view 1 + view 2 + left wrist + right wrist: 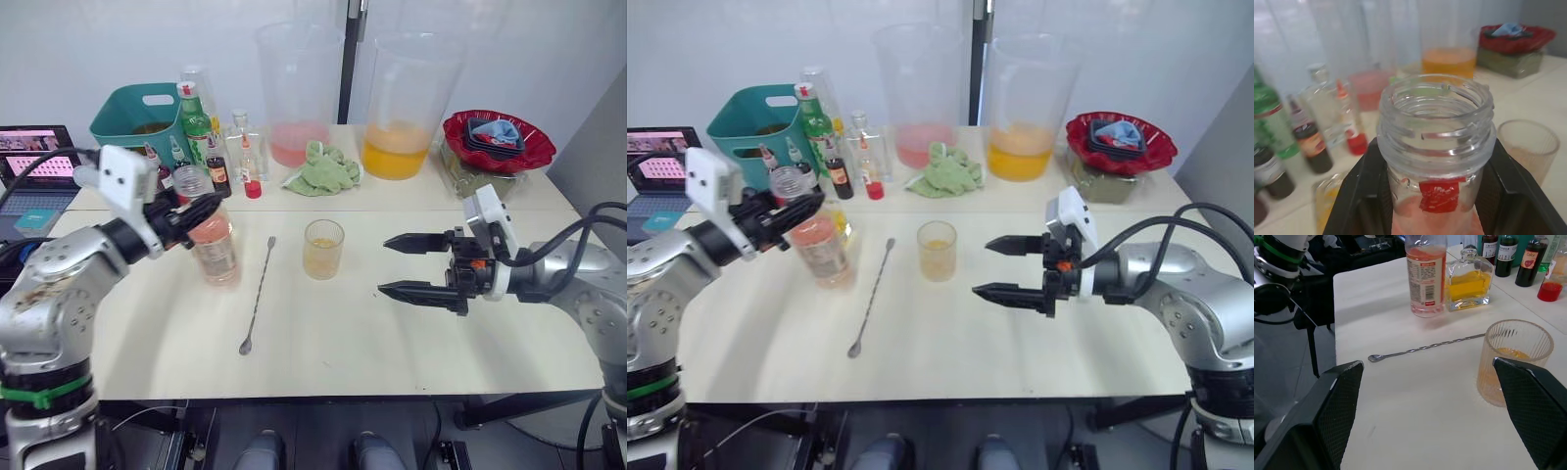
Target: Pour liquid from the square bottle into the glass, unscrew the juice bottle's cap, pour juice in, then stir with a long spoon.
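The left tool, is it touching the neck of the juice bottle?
Touching. In the left wrist view, the left tool has its two black fingers pressed against both sides of the juice bottle, just under its open threaded mouth.

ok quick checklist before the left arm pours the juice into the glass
1. Cap off juice bottle: ok, the threaded neck is open.
2. Left gripper holding the bottle: ok, fingers clamp its neck.
3. Glass upright with room: ok, only about half full.
4. Right gripper clear of the glass: ok, open and off to the side.
5. Long spoon out of the way: ok, lying between bottle and glass.
6. Where the cap went: cannot tell.
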Robot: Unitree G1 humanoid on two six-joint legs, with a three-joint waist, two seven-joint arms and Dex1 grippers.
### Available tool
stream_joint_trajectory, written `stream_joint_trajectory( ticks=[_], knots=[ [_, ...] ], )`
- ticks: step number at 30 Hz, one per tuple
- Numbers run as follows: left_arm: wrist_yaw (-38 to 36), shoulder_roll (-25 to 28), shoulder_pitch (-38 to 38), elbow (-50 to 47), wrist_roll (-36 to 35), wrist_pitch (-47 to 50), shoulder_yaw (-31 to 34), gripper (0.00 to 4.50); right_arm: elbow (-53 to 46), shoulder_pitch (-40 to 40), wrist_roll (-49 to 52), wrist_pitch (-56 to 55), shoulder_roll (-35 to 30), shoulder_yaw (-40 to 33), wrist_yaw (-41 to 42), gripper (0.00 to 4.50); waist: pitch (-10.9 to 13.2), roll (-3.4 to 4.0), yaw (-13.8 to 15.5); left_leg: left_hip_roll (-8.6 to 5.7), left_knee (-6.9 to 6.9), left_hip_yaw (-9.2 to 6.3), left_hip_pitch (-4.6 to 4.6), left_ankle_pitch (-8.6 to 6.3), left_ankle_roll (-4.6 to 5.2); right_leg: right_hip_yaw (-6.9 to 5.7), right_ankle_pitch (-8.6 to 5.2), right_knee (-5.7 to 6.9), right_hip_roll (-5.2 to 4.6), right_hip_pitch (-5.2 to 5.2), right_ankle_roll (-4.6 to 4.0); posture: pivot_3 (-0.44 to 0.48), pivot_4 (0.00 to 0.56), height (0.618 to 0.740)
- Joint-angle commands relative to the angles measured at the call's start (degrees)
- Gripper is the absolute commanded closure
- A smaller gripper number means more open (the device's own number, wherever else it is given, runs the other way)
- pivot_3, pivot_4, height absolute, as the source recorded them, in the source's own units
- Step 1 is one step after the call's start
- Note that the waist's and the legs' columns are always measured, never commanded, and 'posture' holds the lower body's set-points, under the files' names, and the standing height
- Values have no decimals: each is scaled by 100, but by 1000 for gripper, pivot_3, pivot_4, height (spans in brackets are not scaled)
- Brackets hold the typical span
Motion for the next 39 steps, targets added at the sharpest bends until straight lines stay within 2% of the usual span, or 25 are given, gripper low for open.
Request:
stream_joint_trajectory(
  ticks=[1,7,12,20,25,32,39],
  knots=[
    [-80,317,61,-57,-180,-131,619,2874,58,-139,-241,-310,28,35,146,35,0,0,18,0,0,0,0,0,0,0,0,0,-1,0,0,0,150,740],
    [-125,596,26,803,104,-668,721,2874,-4,-120,-365,-274,66,44,60,35,0,0,58,-3,0,-2,-1,0,-1,-3,0,-7,-6,4,0,0,150,740],
    [-189,568,-776,2101,455,-1339,248,2874,-205,-40,-315,-86,72,-51,-213,35,0,-4,76,-2,-1,-3,-3,0,-2,-7,3,-7,-4,2,-4,0,150,740],
    [-315,351,-2595,4677,1156,-2302,-664,2874,-611,201,-190,122,50,-305,-645,35,-1,-10,84,-17,-1,-4,-8,-1,-1,-9,5,-4,-5,-3,-3,0,150,740],
    [-419,211,-3236,5753,1452,-2935,-913,2874,-765,346,-131,186,5,-455,-783,35,-1,-11,27,-17,-3,-4,-12,-1,-1,-9,5,-2,-4,-6,-3,0,150,740],
    [-359,130,-3411,6428,1630,-3387,-932,2874,-995,469,-8,309,-19,-602,-968,35,-1,-12,-7,-16,-4,-4,-13,-1,-1,-8,5,0,-3,-11,-3,0,150,740],
    [-320,279,-3381,6574,1763,-3646,-903,2874,-1049,451,51,336,-34,-590,-1055,35,0,-15,3,-18,-2,-4,-14,-1,-1,-8,5,1,-5,-11,-3,0,150,740]
  ],
)
